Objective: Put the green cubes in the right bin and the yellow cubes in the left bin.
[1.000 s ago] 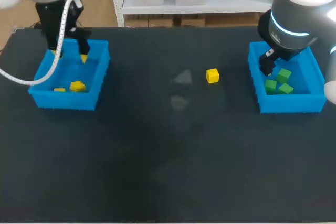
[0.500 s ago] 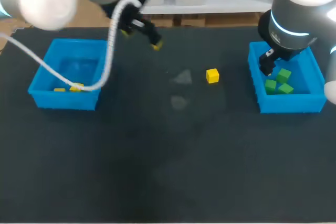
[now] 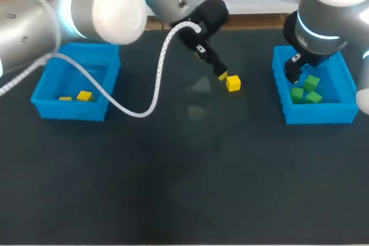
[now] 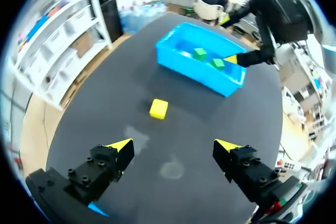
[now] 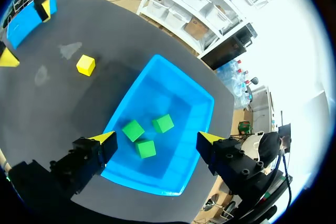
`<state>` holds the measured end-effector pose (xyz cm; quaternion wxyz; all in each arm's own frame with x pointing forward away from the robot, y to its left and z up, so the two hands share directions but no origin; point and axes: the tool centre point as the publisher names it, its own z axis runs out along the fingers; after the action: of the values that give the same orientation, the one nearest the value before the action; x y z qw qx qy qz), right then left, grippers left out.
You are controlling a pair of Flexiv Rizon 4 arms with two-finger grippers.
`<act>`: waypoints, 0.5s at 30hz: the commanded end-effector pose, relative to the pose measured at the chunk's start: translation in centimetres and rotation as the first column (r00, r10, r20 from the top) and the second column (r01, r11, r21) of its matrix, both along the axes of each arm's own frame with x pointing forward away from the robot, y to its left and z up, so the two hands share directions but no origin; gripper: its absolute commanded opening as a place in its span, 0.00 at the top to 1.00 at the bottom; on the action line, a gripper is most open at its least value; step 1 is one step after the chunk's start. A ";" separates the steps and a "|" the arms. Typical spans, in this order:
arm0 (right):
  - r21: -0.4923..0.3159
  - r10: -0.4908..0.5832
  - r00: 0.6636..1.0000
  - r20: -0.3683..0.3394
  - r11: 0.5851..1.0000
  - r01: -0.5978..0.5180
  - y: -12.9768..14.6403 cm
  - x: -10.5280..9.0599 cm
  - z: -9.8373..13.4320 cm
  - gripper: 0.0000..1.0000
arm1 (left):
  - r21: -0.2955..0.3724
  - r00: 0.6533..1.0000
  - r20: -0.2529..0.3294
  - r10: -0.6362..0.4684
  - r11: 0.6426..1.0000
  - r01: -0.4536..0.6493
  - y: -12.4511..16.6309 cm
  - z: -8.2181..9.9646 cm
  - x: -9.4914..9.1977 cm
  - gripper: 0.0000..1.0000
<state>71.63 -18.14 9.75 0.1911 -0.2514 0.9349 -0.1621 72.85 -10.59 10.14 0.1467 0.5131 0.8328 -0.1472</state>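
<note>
A lone yellow cube (image 3: 233,83) lies on the black table, mid-right. My left gripper (image 3: 211,65) hangs open just left of and behind it; in the left wrist view the yellow cube (image 4: 158,108) lies ahead of the open gripper (image 4: 174,148). The left bin (image 3: 72,110) holds two yellow cubes (image 3: 84,95). My right gripper (image 5: 155,140) stands open above the right bin (image 5: 173,98), which holds three green cubes (image 5: 133,129). In the head view the right gripper (image 3: 294,68) is over the right bin's (image 3: 320,113) left side, beside the green cubes (image 3: 312,83).
My left arm and its white cable (image 3: 155,84) stretch from the left across the table's back half. Faint pale smudges (image 3: 200,86) mark the mat near the middle. My left gripper's yellow fingertips (image 5: 8,59) show past the yellow cube (image 5: 85,65) in the right wrist view.
My left arm has swung from over the left bin across to the middle, ending beside the lone yellow cube, its fingers spread wide. The right arm has kept still.
</note>
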 end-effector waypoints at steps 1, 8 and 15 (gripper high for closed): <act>0.001 0.000 1.000 0.005 1.000 0.000 0.0 -0.1 -0.1 0.00 | 0.000 0.999 -0.020 -0.029 1.000 0.029 -1.4 -1.3 1.3 0.00; 0.001 0.000 1.000 0.005 1.000 0.000 0.0 -0.1 -0.1 0.00 | 0.049 0.999 -0.027 -0.029 0.998 0.030 -2.6 -3.6 2.3 0.00; 0.001 0.000 1.000 0.005 1.000 0.000 0.0 -0.1 -0.1 0.00 | 0.094 0.999 -0.023 -0.041 0.995 0.043 -3.6 -5.1 2.9 0.00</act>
<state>71.63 -18.14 9.75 0.1912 -0.2514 0.9349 -0.1621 74.82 -13.17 5.47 0.1253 0.5322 0.8284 -0.1217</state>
